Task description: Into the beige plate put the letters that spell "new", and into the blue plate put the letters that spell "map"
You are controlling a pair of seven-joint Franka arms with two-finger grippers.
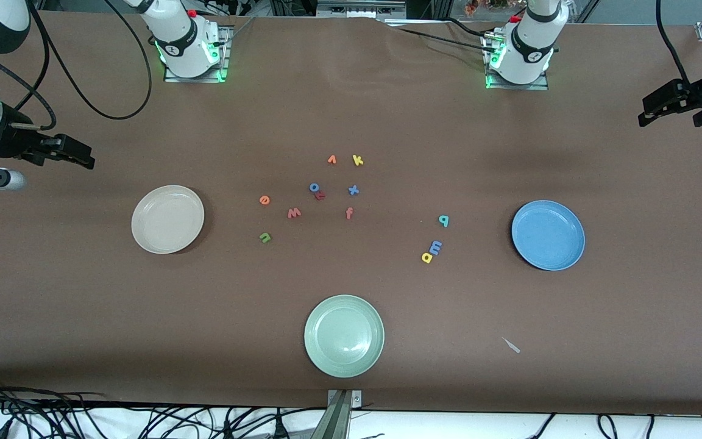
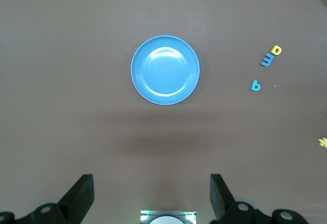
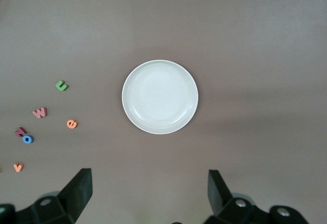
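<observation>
Nothing has been sorted yet: closest to us the pale green plate sits empty, a decoy. Just past it the yellow a, blue m and teal p lie near the blue plate; the green n, pinkish w and orange e lie by the beige plate. Stray letters f, o, k crowd close. Both the left hand and right hand hang open over the bench ends, so a first pinch on one tiny letter comes next.

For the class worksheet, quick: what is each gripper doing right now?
Left gripper: open, holding nothing, over the table by the blue plate.
Right gripper: open, holding nothing, by the beige plate.
</observation>
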